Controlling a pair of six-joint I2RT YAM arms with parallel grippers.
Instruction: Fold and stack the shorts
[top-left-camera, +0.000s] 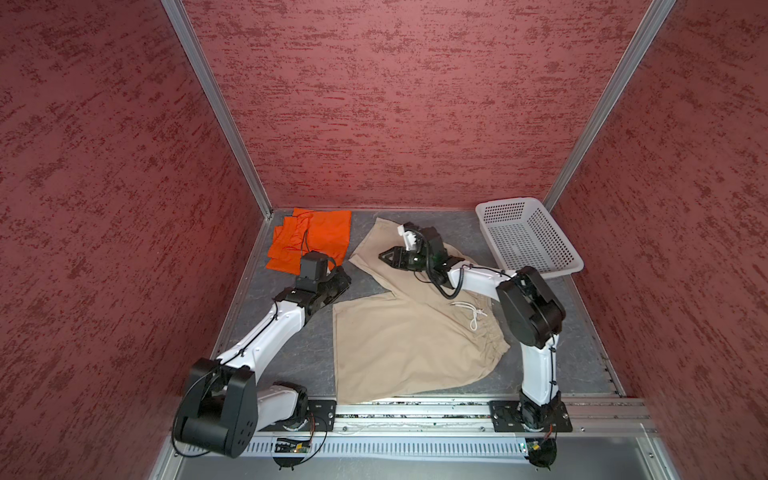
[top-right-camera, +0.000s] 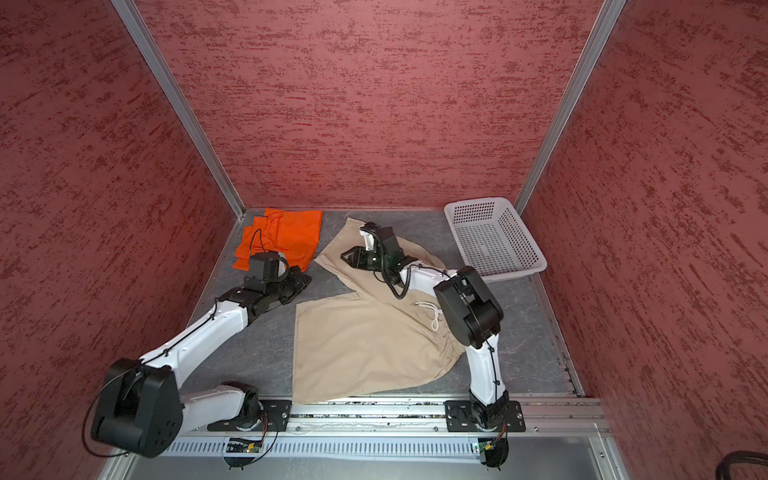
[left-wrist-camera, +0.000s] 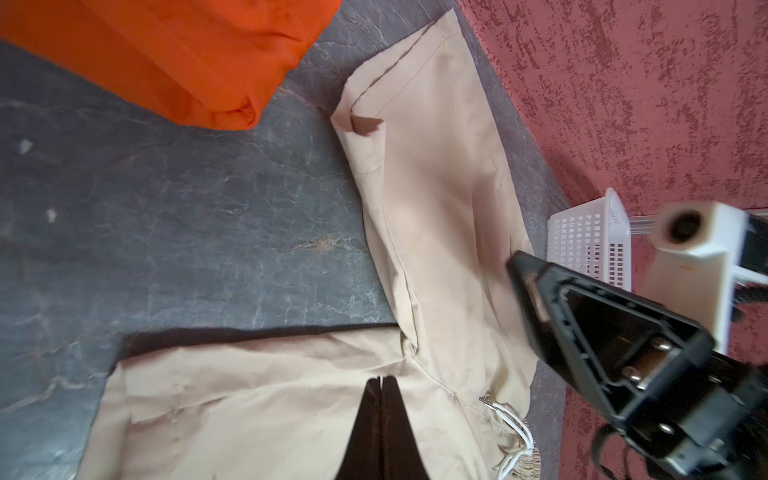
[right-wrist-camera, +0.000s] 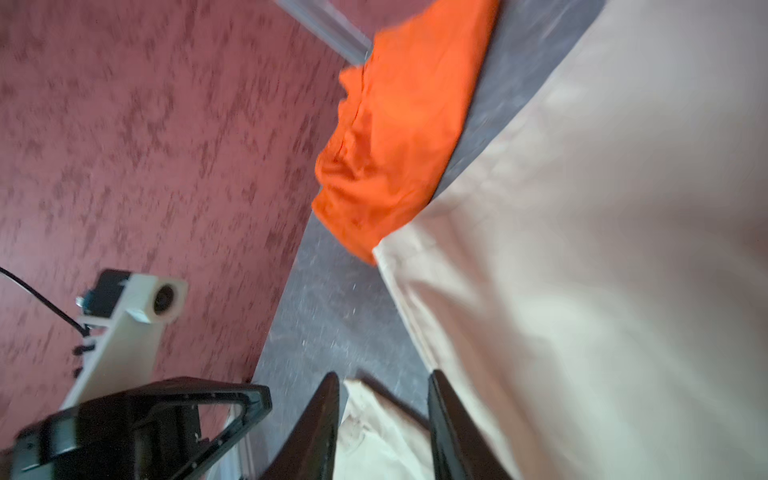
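**Beige pair still flat, orange pair already folded: leg-over-leg fold is next**

The beige shorts (top-left-camera: 407, 345) lie spread mid-table. The legs are splayed in a V, with one toward the back wall and one toward the front rail. The waistband is bunched by the right arm's base, with the white drawstring (top-left-camera: 473, 311) loose on top. The orange shorts (top-left-camera: 309, 239) sit folded in the far left corner, apart from the beige pair with bare table (top-left-camera: 291, 353) between them. The white basket (top-left-camera: 507, 202) is in the far right corner with nothing visible in it.

The right gripper (right-wrist-camera: 382, 378) hovers low over the far leg. Its jaws are partway apart with cloth showing through the gap, and nothing looks clamped. The left gripper (left-wrist-camera: 380, 380) is pinched fully closed and holds nothing. It sits over the edge of the near leg, between the two pairs.

Judgement: one pair is done and the beige fold has not started.

- Take the far leg at its hem, one gripper per corner.
- The left gripper must open first.
- The hem corner nearest the orange pair is flipped over, seen in the left wrist view, so pinch through both layers there or the crease carries into the fold.
- Lift only enough to clear the table, then lay the leg edge-to-edge on the near leg.
- Keep the drawstring tucked inside.
- Risk: dragging the cloth instead of lifting it shifts the crotch seam and skews the stack.
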